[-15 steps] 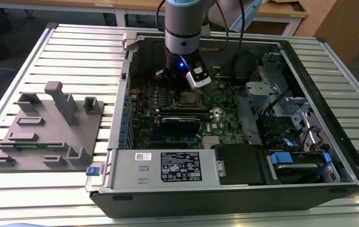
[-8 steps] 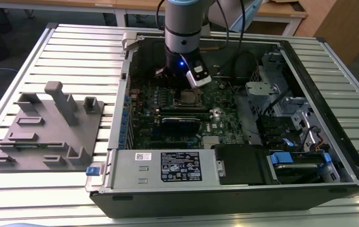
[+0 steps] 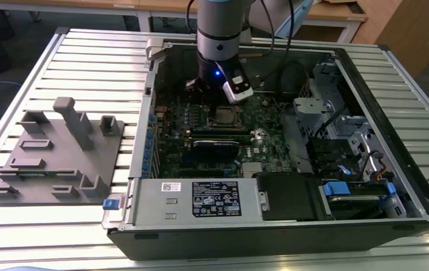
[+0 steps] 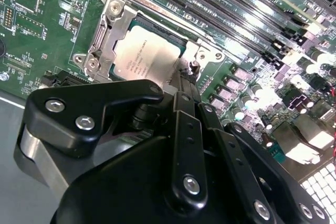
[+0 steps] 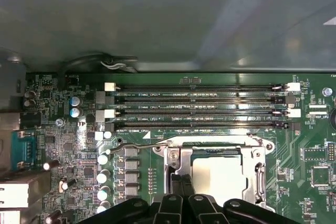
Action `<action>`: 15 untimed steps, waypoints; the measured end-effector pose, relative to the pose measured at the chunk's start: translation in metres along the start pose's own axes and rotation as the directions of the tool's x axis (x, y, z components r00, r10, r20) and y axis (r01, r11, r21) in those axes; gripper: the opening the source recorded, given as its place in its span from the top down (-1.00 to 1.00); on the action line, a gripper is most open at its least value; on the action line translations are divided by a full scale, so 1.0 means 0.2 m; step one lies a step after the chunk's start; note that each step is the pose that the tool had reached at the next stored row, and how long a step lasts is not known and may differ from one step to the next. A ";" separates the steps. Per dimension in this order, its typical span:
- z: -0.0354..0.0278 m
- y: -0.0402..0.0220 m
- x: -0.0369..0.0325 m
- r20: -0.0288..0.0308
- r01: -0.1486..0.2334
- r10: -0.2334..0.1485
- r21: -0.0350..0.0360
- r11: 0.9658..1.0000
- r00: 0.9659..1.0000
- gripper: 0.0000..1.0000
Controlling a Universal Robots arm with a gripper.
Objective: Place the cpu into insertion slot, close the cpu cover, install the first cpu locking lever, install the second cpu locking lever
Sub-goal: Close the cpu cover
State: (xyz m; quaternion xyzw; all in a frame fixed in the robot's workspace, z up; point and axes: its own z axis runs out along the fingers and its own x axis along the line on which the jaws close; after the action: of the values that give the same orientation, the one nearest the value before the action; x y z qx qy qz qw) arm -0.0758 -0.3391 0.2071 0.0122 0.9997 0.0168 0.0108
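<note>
Exterior view: large black open computer case (image 3: 275,240) on its side on a silvery slatted metal desk (image 3: 86,56). Toward the exterior view's left of the case, on the same desk, a grey moulded plastic fixture plate (image 3: 56,164) with upright pegs. Inside the case, a green circuit board (image 3: 171,141) and, at the near edge, a grey metal power supply box (image 3: 150,206) with a dark label. Reaching down into the case from above, a silver-grey robot arm (image 3: 218,28), wrist low over the small square silvery-rimmed insertion slot (image 3: 222,117).

Second wrist view: small flat square cpu (image 4: 144,53) with a dull silver-tan metal top, seated flat in the slot. Lying down over its edges, the thin square silvery metal cpu cover (image 4: 102,38), with the chip's top visible through the window. Black two-fingered gripper (image 4: 185,85) at one side of the cover, tips close by a small silvery screw post (image 4: 194,66). Fingers pressed close together with only a hairline gap. Cannot tell whether anything thin is pinched there.

First wrist view: fingertips at the edge of the cover frame, just beside the cpu. Thin silvery wire locking lever (image 5: 139,145) stretching along the side of the slot nearest the four long black memory slots (image 5: 199,106), free end out past the cover's corner.
</note>
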 end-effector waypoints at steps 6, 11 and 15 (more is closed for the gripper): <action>0.000 0.000 -0.025 0.000 0.000 0.000 0.000 1.000 1.000 0.79; 0.002 0.002 -0.076 0.000 0.000 0.000 0.000 1.000 1.000 0.79; 0.002 0.002 -0.106 0.000 0.000 0.000 0.000 1.000 1.000 0.79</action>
State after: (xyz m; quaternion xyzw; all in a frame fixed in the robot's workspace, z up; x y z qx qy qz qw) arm -0.0545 -0.3391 0.2071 0.0122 0.9997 0.0167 0.0107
